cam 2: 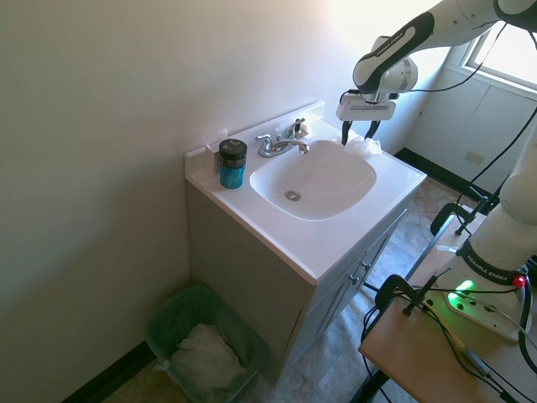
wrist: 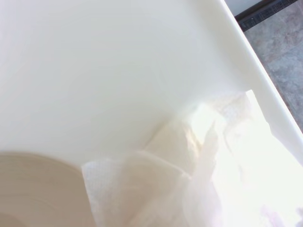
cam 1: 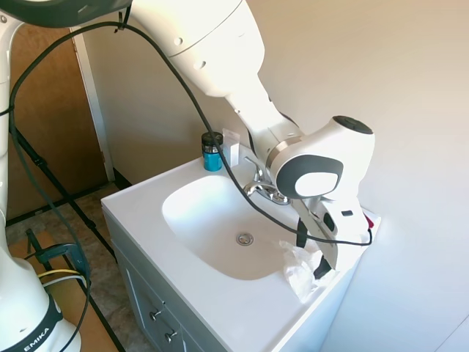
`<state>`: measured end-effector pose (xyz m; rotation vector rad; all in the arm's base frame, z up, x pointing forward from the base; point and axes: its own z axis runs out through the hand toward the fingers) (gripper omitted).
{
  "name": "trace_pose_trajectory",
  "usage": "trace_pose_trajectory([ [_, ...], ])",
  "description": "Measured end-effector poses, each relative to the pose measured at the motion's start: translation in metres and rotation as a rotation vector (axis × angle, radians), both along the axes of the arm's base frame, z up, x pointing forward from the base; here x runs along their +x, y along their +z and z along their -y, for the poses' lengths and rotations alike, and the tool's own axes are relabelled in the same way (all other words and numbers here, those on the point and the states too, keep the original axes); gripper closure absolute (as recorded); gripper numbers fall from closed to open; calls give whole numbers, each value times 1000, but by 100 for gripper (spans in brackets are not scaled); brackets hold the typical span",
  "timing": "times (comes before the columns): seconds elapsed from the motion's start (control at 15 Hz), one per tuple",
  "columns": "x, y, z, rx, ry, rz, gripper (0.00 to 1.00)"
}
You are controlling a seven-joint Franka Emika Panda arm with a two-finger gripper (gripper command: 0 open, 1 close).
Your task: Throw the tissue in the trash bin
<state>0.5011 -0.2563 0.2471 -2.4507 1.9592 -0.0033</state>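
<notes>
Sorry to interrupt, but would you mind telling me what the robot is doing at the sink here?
The gripper is poised open right over a crumpled white tissue lying on the sink counter beside the basin, fingers on either side of it. The tissue is not yet lifted. The trash bin sits on the floor beside the cabinet, already holding white paper.

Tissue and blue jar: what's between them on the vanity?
The sink basin and the chrome faucet lie between the tissue and blue jar, clearest in the second exterior view.
</notes>
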Motion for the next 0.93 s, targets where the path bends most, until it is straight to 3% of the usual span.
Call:
trace_pose_trajectory([
  [0.93, 9, 8, -13, 12, 63, 31, 100],
])
